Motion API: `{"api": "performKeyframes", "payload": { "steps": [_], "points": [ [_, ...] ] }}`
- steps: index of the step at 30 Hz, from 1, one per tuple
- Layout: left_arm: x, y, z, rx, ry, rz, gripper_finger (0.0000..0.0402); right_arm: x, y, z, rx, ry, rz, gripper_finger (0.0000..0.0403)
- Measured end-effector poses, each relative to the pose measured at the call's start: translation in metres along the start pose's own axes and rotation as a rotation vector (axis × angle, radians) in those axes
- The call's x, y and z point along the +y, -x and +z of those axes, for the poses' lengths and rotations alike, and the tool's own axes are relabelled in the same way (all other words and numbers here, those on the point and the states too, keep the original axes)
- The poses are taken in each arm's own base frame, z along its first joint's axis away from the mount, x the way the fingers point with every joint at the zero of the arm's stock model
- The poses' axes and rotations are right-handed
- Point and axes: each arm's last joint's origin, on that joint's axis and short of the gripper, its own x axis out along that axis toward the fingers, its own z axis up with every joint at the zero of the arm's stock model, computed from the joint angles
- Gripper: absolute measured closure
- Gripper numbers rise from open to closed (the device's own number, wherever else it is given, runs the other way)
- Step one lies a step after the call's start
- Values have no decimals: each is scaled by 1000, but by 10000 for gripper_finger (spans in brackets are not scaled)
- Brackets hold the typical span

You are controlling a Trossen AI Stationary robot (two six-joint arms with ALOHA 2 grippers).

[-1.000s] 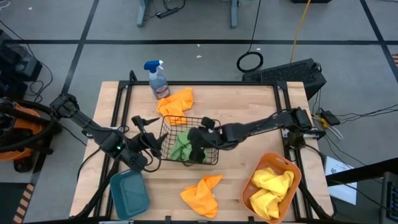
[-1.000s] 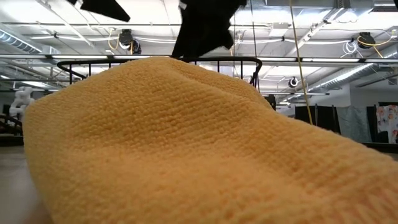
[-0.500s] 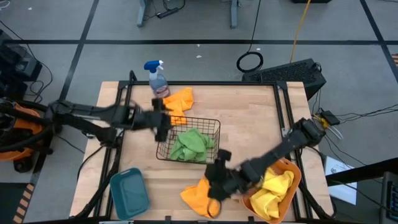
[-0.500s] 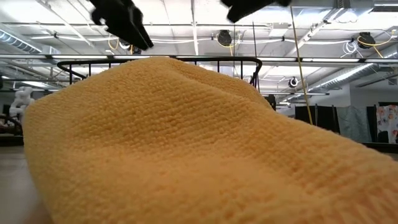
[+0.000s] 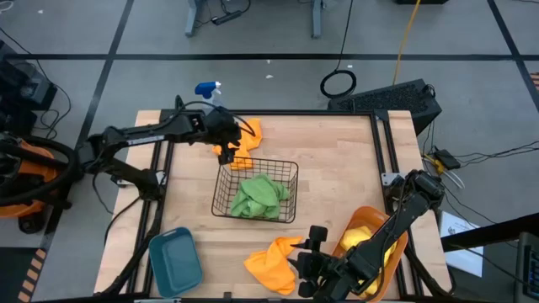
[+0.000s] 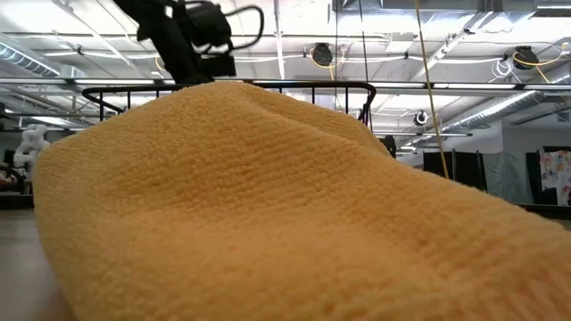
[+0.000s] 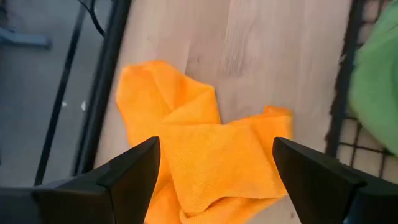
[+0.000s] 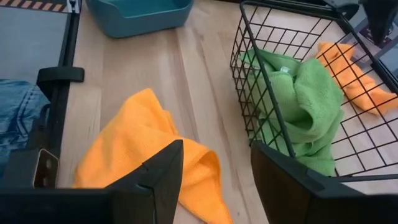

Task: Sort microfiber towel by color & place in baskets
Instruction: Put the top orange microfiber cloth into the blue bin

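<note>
From table height you mostly get a wall of orange towel (image 6: 268, 205), so the overhead shot is what sorts things out. The left tool (image 5: 226, 143) hangs over the far orange towel (image 5: 244, 133) beside the black wire basket (image 5: 221, 189), fingers spread wide with nothing in them. The right tool (image 5: 310, 257) sits partly open by the near orange towel (image 5: 271, 261). A crumpled green towel (image 8: 298, 106) lies inside the wire basket, yellow ones (image 5: 364, 244) in the orange tub (image 5: 402, 236), and the teal tub (image 5: 175, 261) sits at the surface's near left corner
</note>
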Motion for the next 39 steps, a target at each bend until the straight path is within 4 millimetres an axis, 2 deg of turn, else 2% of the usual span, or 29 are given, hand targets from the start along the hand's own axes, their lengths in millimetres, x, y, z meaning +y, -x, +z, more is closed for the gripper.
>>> {"api": "performKeyframes", "payload": {
  "steps": [7,14,20,29,39],
  "points": [
    [17,-28,0,54,195,28,87,-1,-1,1,-2,-24,-3,222],
    [16,-45,0,73,418,29,87,-4,-6,4,1,-40,-14,222],
    [21,-62,-6,122,537,36,87,-4,-6,4,4,-56,-11,222],
    [27,-86,-18,195,616,48,87,-4,-6,3,1,-57,-10,222],
    [25,-105,-22,226,638,38,88,-4,-15,-10,13,-40,-18,222]
  ]
}}
